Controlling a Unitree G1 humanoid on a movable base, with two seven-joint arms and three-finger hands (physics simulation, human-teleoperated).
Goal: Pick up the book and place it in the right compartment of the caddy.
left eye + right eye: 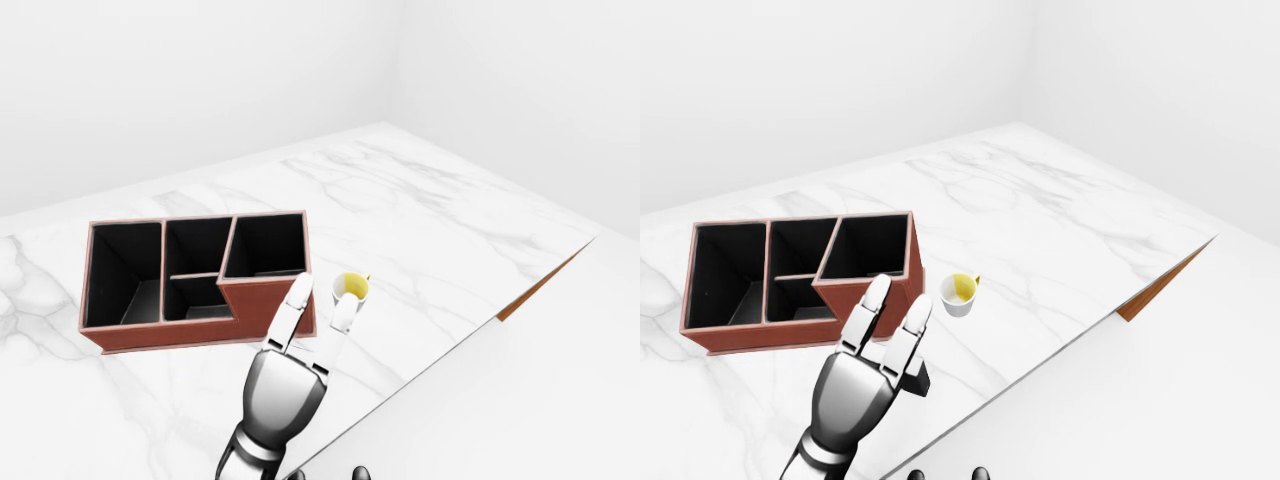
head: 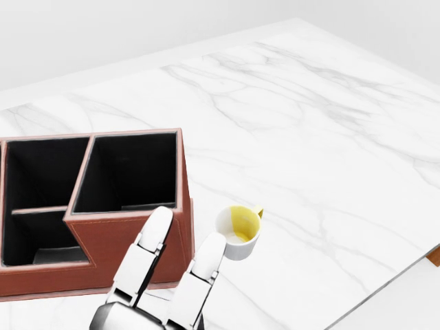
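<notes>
The brown caddy (image 2: 183,180) lies on the white marble table (image 2: 309,137), and its right compartment (image 2: 127,172) is dark and holds nothing. My left hand (image 2: 189,230) reaches up from the bottom of the head view. Its two long fingers (image 2: 155,237) are stretched out and open over the caddy's near wall, holding nothing. Of the book, only a dark corner (image 1: 921,378) shows on the table beneath the hand in the right-eye view. My right hand does not show.
A small white mug (image 2: 238,234) with a yellow inside stands just right of the caddy, close to my fingertips. The table's edge (image 1: 535,290) runs diagonally at lower right. Two dark rounded tips (image 1: 358,473) poke in at the bottom edge.
</notes>
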